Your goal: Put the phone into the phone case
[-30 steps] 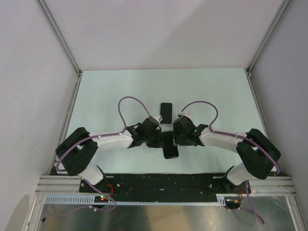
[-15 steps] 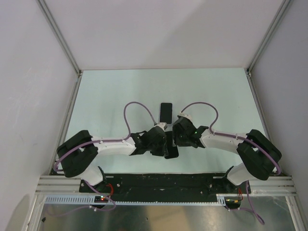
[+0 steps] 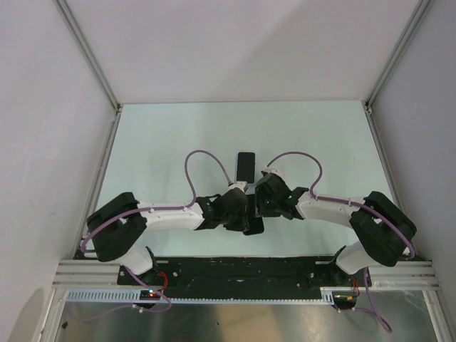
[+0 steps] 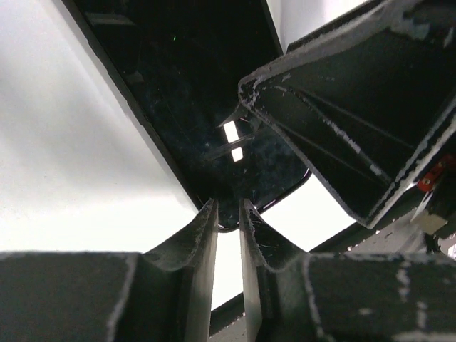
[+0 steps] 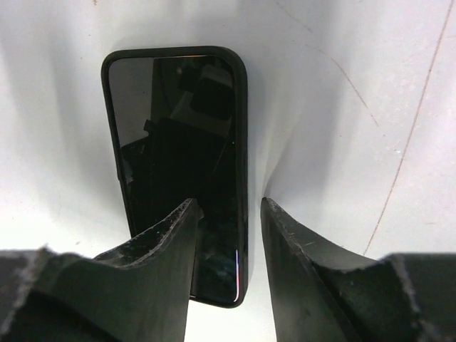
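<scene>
The phone [image 5: 178, 128] lies flat on the worktop [image 3: 164, 135], toward 6 o'clock from its centre, under both wrists. A matte rim runs round its glossy face and reads as the phone case [image 5: 171, 51]. Whether the phone is pressed fully home in it cannot be told. A second dark slab [image 3: 246, 167] lies just beyond at 12 o'clock, apart from the arms; what it is cannot be made out.

The right pincer [image 5: 228, 206] is released. It enters from 3 o'clock and straddles one long edge of the phone: one finger is above the glass and the other above bare worktop, with a strip of worktop showing between rim and finger.

The left pincer [image 4: 228, 210] enters from 9 o'clock, its jaws a narrow slit apart, with a rounded corner of the phone right at the tips. Whether it nips that corner or merely stands over it cannot be told.

Hazards, as judged from here:
- The two pincers work very close together — a finger of the right one fills much of the left wrist view. Any sideways correction could knock them together.
- A finger bearing on the glass off-centre could tip or slide the phone and lift the opposite edge out of the rim.
- A pull at the corner could peel the rim off rather than seat it.
- A slide toward 12 o'clock would strike the second slab.
</scene>
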Robot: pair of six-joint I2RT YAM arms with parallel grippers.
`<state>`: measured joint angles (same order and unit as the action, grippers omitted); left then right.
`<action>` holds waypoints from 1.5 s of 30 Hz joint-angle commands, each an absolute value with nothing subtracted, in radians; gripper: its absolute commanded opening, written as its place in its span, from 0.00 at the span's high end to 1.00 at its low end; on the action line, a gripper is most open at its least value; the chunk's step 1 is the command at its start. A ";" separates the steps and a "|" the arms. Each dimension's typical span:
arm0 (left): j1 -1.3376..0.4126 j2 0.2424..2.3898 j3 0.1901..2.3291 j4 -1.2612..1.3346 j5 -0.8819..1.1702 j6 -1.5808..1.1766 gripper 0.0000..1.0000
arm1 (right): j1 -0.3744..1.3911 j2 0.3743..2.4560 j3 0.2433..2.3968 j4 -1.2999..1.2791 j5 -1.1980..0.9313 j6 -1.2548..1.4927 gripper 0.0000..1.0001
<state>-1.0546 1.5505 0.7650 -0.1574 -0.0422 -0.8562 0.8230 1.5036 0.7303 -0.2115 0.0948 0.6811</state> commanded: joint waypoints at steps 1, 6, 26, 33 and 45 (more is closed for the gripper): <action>-1.057 1.606 0.793 -0.241 -0.100 -0.838 0.77 | 0.825 1.534 0.685 -0.229 0.064 0.692 0.58; -1.043 1.642 0.818 -0.253 -0.096 -0.825 0.79 | 0.765 1.543 0.681 -0.197 0.037 0.681 0.67; -0.949 1.595 0.805 -0.301 -0.102 -0.751 0.82 | 0.645 1.731 0.875 -0.206 0.064 0.632 0.73; -0.937 1.592 0.812 -0.302 -0.098 -0.744 0.83 | 0.689 1.705 0.841 -0.234 0.136 0.617 0.76; -0.904 1.553 0.827 -0.301 -0.077 -0.731 0.83 | 0.747 1.701 0.832 -0.252 0.149 0.640 0.62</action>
<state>-0.9325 1.5917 0.8253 -0.2089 -0.0303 -0.7837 0.7418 1.6745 0.8795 -0.1234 0.1455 0.6579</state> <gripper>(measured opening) 0.174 0.311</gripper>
